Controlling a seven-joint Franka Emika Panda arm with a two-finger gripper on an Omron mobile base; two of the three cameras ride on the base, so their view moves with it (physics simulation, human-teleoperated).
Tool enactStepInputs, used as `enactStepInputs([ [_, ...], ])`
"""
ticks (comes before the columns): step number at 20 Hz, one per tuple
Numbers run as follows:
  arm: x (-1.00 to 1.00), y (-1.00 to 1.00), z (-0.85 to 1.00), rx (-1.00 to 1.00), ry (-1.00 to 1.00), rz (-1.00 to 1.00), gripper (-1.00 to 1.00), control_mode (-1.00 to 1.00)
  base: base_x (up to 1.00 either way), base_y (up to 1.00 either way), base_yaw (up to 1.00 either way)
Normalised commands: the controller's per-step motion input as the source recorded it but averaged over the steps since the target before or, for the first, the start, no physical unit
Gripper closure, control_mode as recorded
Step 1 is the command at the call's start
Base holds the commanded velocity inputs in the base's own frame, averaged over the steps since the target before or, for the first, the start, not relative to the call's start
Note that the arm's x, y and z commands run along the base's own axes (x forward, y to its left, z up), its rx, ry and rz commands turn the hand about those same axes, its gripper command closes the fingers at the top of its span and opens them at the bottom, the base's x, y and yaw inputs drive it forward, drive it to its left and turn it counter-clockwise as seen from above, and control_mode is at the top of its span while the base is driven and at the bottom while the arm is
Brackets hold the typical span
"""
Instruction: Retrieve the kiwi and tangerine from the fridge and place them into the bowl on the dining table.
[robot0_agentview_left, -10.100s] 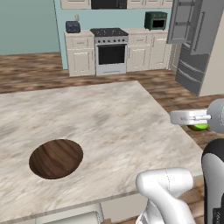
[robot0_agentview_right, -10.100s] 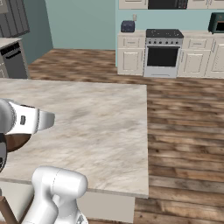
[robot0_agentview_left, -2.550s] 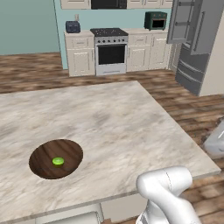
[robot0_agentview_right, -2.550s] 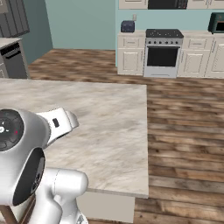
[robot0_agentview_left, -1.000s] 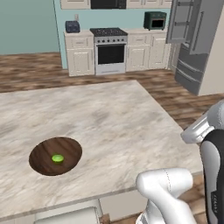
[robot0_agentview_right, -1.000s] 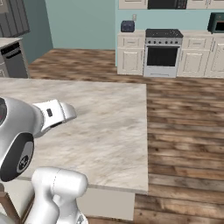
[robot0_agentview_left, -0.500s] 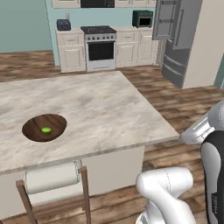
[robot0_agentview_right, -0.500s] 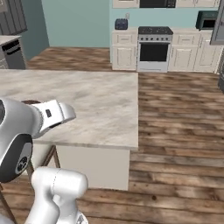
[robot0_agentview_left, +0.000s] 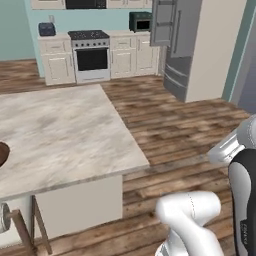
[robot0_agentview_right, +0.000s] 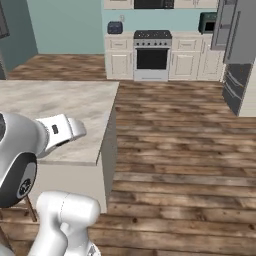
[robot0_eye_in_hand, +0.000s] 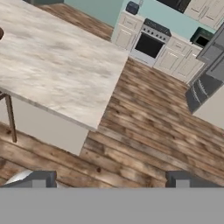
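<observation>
Here, the bowl peeks in at the left edge of the left base view on the table, the stove sits top centre, the fridge stands upper right, and the gripper, jaws wide apart, holds nothing.

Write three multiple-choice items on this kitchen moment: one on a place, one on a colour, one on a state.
1. The silver range stands
A. between cream cabinets on the far wall
B. beside the table
C. behind the fridge

2. The large dining table's stone top is
A. black
B. beige marble-like
C. red

3. The gripper's fingers are
A. shut on a fruit
B. shut, empty
C. open, empty

A: the range sits amid cream cabinets.
B: the table top is veined beige.
C: the fingers stand far apart, only wooden floor between them.
</observation>
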Motion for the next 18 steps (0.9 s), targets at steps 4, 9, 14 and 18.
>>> enactStepInputs([
  [4,0.00,0.00,0.00,0.00,0.00,0.00,-1.00,1.00,0.28,-1.00,-0.02],
  [9,0.00,0.00,0.00,0.00,0.00,0.00,-1.00,1.00,0.34,-1.00,-0.02],
  [14,0.00,0.00,0.00,0.00,0.00,0.00,-1.00,1.00,0.52,-1.00,-0.03],
  [18,0.00,0.00,0.00,0.00,0.00,0.00,-1.00,1.00,0.95,-0.92,-0.06],
])
